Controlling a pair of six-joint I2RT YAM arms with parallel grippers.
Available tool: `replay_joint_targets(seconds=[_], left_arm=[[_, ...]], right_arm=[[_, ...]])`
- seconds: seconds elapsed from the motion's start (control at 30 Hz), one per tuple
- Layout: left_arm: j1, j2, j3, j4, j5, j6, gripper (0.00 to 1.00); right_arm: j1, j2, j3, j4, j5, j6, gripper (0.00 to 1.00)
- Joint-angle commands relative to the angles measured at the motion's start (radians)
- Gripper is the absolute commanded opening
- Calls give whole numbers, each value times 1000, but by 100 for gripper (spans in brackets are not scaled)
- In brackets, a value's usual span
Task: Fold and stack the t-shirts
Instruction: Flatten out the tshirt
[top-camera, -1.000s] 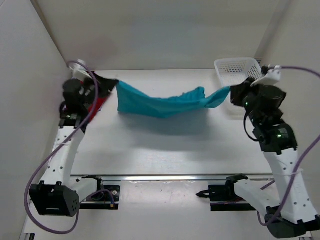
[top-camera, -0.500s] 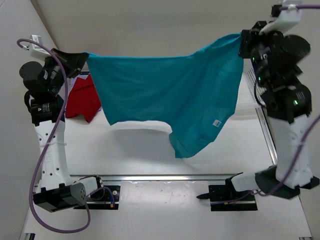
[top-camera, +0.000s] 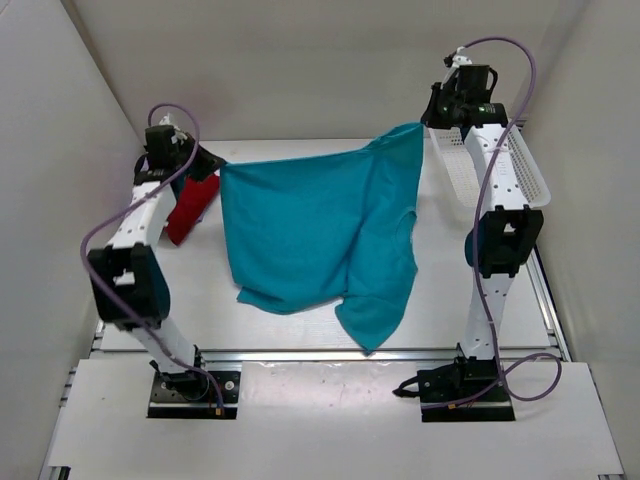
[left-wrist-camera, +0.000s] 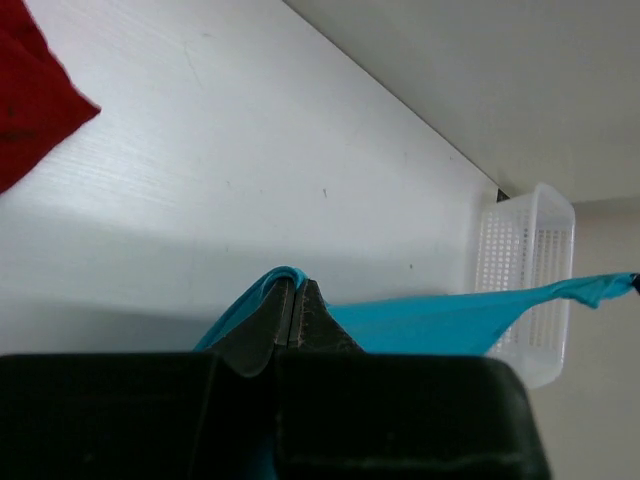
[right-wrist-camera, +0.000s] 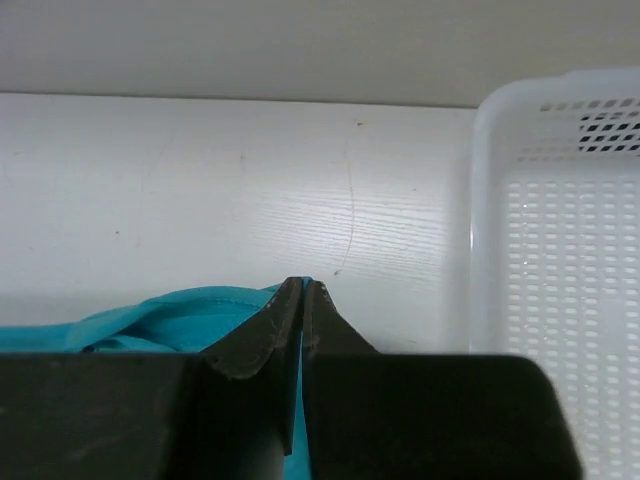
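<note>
"Top external: the left pincer (top-camera: 208, 163) pinches one top corner of the teal t-shirt (top-camera: 310, 230), just beside the red t-shirt (top-camera: 190, 208)?"

"Yes, and the right pincer (top-camera: 428, 118) clamps the other corner. It hangs spread, sagging toward the counter (top-camera: 200, 300). It looks soft, light and limp, so grip the corners."

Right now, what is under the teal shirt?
Only white table shows around the teal shirt; the red shirt lies beside it. The patch it covers is hidden.
</note>
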Motion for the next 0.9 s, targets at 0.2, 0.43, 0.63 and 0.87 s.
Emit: replay_joint_targets(seconds=[0.2,0.43,0.63,0.87], left_arm=[[38,101,603,-77,-30,-5,0],[91,72,585,-51,-34,-6,0],[78,-56,311,45,-100,37,0],[23,-312,-225,186,-227,86,0]], right_arm=[[-36,-179,186,363,-77,133,0],[-104,-257,129,390,-157,166,0],[-98,-424,-282,307,-107,57,0],[-103,-803,-1038,479,-26,80,0]])
